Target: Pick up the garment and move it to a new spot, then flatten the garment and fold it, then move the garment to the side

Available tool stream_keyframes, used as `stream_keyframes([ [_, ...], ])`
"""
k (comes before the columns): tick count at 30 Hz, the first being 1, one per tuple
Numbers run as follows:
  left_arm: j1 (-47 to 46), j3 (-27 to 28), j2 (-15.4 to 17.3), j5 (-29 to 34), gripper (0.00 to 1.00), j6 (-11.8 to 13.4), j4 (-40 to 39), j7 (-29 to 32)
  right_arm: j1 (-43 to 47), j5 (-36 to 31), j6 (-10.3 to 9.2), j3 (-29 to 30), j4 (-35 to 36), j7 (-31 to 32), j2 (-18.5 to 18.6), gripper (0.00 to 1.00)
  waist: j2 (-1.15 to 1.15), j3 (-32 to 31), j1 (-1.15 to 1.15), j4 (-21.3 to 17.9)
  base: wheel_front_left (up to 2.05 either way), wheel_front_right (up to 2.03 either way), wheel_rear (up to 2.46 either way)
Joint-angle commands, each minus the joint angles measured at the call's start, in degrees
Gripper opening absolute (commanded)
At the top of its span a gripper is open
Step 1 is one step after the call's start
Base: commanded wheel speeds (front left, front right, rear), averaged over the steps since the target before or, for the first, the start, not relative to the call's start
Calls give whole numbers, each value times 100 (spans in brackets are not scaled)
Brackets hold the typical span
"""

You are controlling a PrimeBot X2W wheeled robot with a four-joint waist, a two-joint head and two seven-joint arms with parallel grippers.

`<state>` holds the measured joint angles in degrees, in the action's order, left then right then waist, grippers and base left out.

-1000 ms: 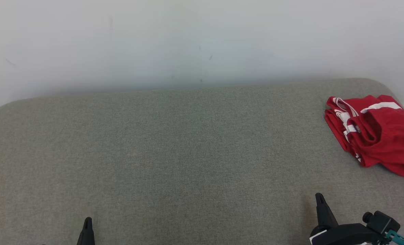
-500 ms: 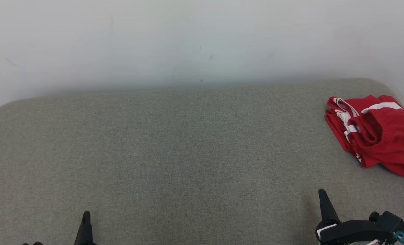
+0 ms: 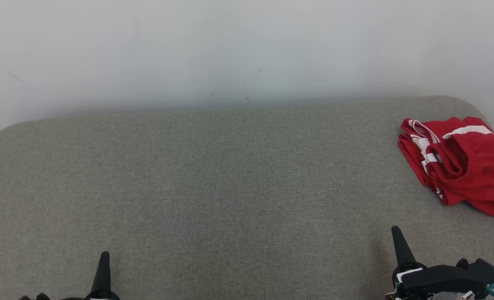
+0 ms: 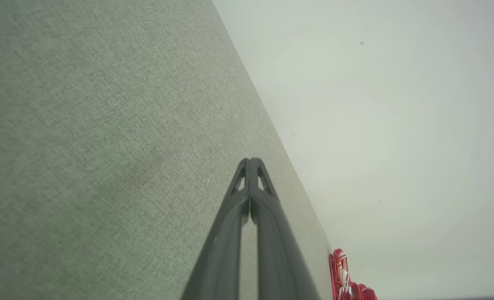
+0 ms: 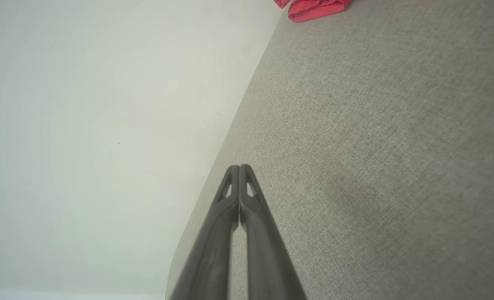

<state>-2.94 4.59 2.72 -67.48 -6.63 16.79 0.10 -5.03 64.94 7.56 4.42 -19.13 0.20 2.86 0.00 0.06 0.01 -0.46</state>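
Found left pincer [image 3: 104, 255] closed, both long dark fingers pressed into a single point, low at the lower left of the head view over the grey fabric-covered table [image 3: 230, 187]. Found right pincer [image 3: 395, 230] closed the same way at the lower right, tip aimed up the view, with a black wrist body and a small teal fitting behind it. Held nothing in either one. Confirmed this from both wrist views: fingertips touching, with only a thin slit lower down between the fingers, and bare grey fabric beneath.

Spotted the red garment with white stripes [image 3: 463, 166] on the table's far right, close to the rounded far corner. Lay bunched in loose, uneven folds, with white trim showing along its left side and one white band on top. Ran past the right edge of the head view, so could not see its full outline. Sat well apart from both pincers, nearer the right one than the left.

Noted a pale wall [image 3: 230, 50] rising directly behind the table, marked with a few small dark specks.
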Motion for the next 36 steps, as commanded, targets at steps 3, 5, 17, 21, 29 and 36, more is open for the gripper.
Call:
stream_keyframes([
  [3, -142, 46, 21, -260, 0, -50, -81, 67, -112, 278, -8, 27, 108, 73, 1, 0, 0, 0, -1, 3, 0, 0, 0],
  [5, -144, 53, 21, -353, 0, -54, -88, 99, -114, 387, -8, 35, 128, 94, 0, 0, 0, 1, -1, 5, 0, 0, 0],
  [17, -224, 95, 22, -985, 0, -56, -146, 259, -115, 1065, -10, 92, 240, 257, 1, 0, 0, 2, -1, 15, 0, 0, 0],
  [21, -236, 111, 23, -1172, 0, -63, -163, 312, -121, 1287, -10, 108, 276, 307, 1, 0, 0, 2, -1, 18, 0, 0, 0],
  [29, -273, 134, 23, -1486, 0, -74, -192, 395, -131, 1643, -10, 136, 330, 393, 1, 0, 0, 3, -1, 24, 0, 0, 0],
  [36, -312, 159, 23, -1784, 0, -84, -218, 473, -141, 1973, -11, 160, 387, 471, 1, 0, 0, 4, -1, 30, 0, 0, 0],
])
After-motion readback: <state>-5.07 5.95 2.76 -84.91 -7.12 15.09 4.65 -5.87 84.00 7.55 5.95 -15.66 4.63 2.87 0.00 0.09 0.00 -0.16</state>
